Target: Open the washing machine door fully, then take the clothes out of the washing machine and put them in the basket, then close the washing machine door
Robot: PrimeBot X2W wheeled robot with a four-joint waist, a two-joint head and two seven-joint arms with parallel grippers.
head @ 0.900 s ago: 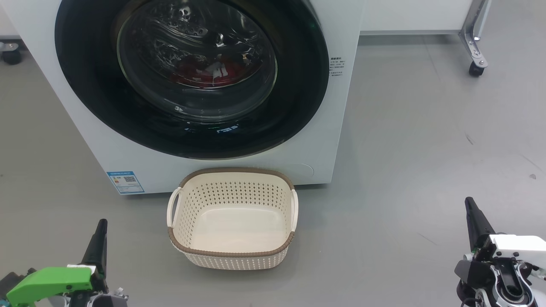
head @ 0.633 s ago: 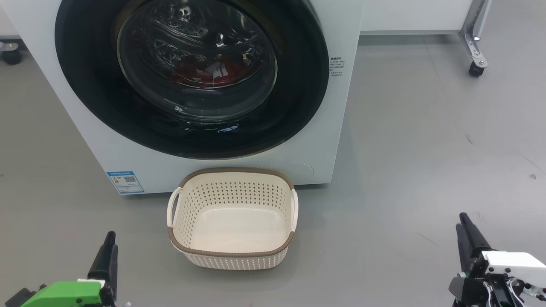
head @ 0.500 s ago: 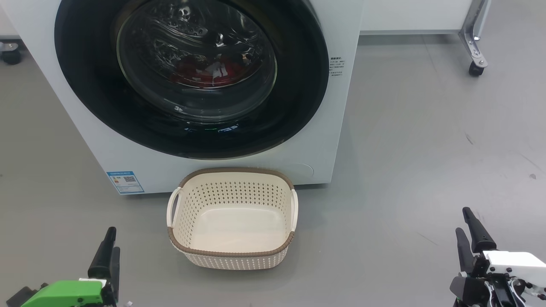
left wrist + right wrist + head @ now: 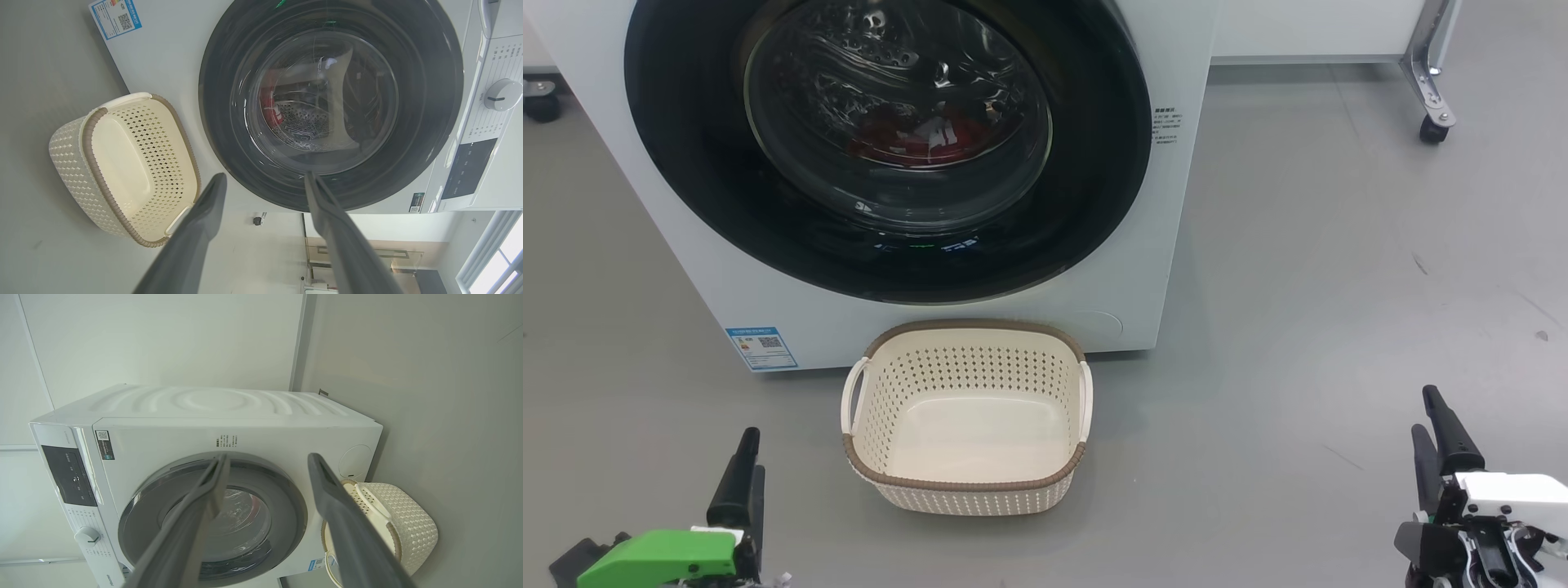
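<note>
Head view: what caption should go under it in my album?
Closed washing machine door, red clothes behind its glass, empty basket waiting in front.

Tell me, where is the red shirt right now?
In the head view the red jersey lies inside the washing machine, behind the glass of its shut door, upper middle, with the cream basket on the floor just in front.

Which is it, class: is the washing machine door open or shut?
Shut: the door lies flush against the washing machine, clothes behind its glass.

Grey floor, castered metal leg
</note>
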